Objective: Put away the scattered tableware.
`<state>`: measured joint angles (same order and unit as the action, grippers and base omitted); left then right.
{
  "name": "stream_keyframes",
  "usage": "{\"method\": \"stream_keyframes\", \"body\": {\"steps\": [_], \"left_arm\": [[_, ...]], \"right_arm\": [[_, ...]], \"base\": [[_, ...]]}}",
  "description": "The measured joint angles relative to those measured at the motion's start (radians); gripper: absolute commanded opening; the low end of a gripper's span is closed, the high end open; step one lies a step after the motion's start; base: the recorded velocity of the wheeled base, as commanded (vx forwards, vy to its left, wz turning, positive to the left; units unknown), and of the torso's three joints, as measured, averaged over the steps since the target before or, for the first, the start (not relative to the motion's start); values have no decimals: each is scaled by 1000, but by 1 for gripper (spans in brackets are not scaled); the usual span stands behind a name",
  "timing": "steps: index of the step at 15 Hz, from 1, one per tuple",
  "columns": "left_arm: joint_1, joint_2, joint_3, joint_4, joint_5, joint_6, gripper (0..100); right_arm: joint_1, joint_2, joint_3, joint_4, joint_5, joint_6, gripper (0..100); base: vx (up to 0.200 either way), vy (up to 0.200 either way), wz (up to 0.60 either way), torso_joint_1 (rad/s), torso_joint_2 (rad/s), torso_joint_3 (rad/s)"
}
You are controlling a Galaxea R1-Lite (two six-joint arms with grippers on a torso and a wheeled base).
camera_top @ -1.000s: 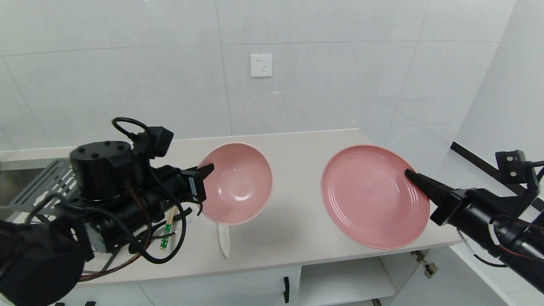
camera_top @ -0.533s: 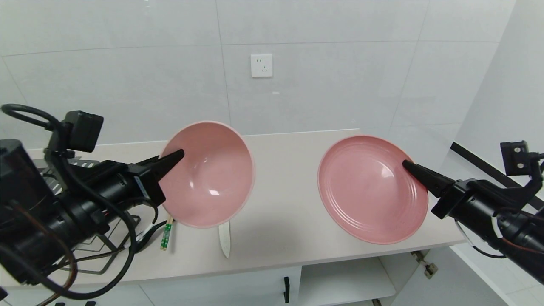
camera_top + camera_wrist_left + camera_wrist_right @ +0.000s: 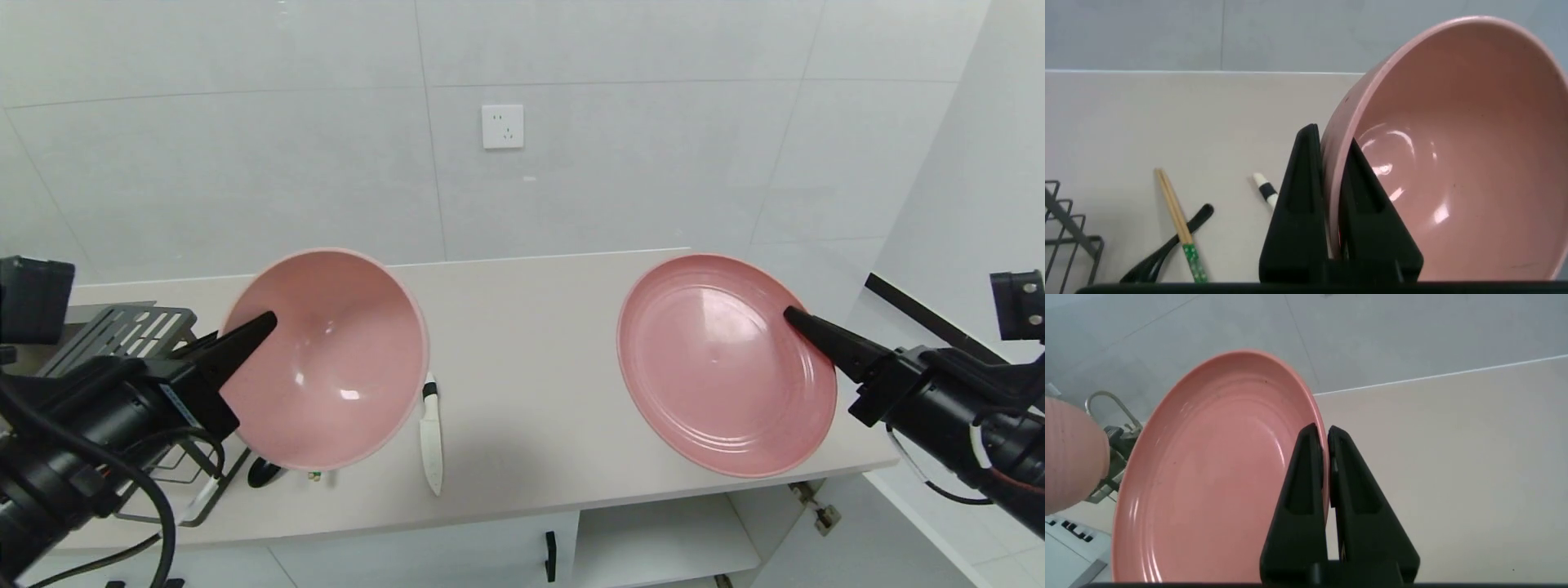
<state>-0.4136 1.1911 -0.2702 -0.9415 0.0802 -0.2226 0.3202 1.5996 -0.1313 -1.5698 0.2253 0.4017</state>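
Note:
My left gripper (image 3: 260,323) is shut on the rim of a pink bowl (image 3: 326,359), holding it tilted above the counter's left part; the wrist view shows my gripper (image 3: 1331,196) pinching the bowl (image 3: 1437,163). My right gripper (image 3: 796,318) is shut on the edge of a pink plate (image 3: 718,359), held tilted over the counter's right end, and my gripper (image 3: 1327,474) clamps the plate (image 3: 1217,474) in its wrist view too. A white knife (image 3: 430,433) lies on the counter between them. Chopsticks (image 3: 1180,229) and a black utensil (image 3: 1167,253) lie beneath the bowl.
A grey dish rack (image 3: 122,327) stands at the counter's left end, behind my left arm. The white counter (image 3: 531,327) runs along a tiled wall, with open room between bowl and plate. An open cupboard shelf (image 3: 669,547) sits below the front edge.
My left arm has carried the bowl leftward toward the rack, uncovering the knife. The right arm has drifted slightly right with the plate, tilting it a little.

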Motion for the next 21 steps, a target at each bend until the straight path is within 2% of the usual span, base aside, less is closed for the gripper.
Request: {"method": "stream_keyframes", "body": {"steps": [3,12,18,21], "left_arm": [[-4,0,28,0,43,3,0],[-8,6,66,-11,45,0,0],[-11,29,88,-38,46,2,0],[-11,34,90,-37,46,3,0]], "right_arm": [[0,-17,5,0,-3,-12,0],[37,-26,-16,0,-8,-152,0],[40,-27,-5,-1,-8,-173,0],[41,-27,-5,1,-8,-173,0]], "base": [[0,0,0,0,0,0],[0,0,0,0,0,0],[-200,0,0,3,-1,2],[0,0,0,0,0,0]]}}
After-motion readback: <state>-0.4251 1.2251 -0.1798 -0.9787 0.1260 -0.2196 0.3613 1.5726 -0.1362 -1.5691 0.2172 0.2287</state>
